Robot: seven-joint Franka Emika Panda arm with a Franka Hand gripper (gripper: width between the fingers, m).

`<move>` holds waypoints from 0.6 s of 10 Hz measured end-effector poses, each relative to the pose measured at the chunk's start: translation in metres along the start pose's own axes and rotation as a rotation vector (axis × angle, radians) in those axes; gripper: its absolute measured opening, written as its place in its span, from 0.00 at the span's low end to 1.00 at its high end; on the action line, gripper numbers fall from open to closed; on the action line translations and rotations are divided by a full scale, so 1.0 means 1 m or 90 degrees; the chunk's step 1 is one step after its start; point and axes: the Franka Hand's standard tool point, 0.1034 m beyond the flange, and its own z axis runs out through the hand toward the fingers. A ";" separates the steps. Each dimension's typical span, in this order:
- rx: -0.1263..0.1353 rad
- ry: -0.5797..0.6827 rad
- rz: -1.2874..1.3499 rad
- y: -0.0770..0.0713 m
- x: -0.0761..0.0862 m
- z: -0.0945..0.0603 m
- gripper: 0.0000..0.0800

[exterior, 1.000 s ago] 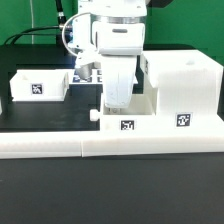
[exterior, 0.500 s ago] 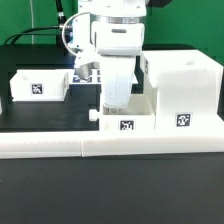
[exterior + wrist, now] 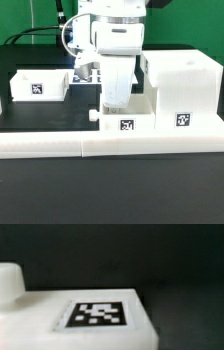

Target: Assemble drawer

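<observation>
In the exterior view, the left tray (image 3: 40, 85) sat at the middle left of the frame on the black table (image 3: 40, 118). It was well apart from my arm, with an open strip of table between the two. Bare table also ran from the tray's front wall down to the long border bar (image 3: 60, 147), which closed off the whole lower edge of the working space.

In the middle of the frame, my pincer (image 3: 115, 103) reached down at the middle tray (image 3: 127, 122). That tray stood just behind the bar, with its knob (image 3: 95, 115) sticking out toward the exterior view's left. The tray's front wall and my own wrist casing hid the fingertips, so I could not tell how wide the pincer stood or whether it had hold of anything. Behind my arm only a scrap of the marker board (image 3: 86, 75) showed; the rest was covered.

At the right, the housing (image 3: 185, 90) rose tall, just beside the middle tray, and I could make out no gap between them. Its far side was cut off by the frame.

The wrist view was blurred. It gave a tag (image 3: 98, 314) on a white surface with dark table beyond its edge, and a rounded white shape (image 3: 10, 283) I could not identify.
</observation>
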 end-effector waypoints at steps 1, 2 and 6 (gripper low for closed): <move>0.001 0.000 -0.001 0.000 -0.001 0.000 0.05; 0.005 -0.001 0.000 0.000 -0.002 0.000 0.05; 0.019 -0.008 -0.011 -0.001 0.000 -0.001 0.05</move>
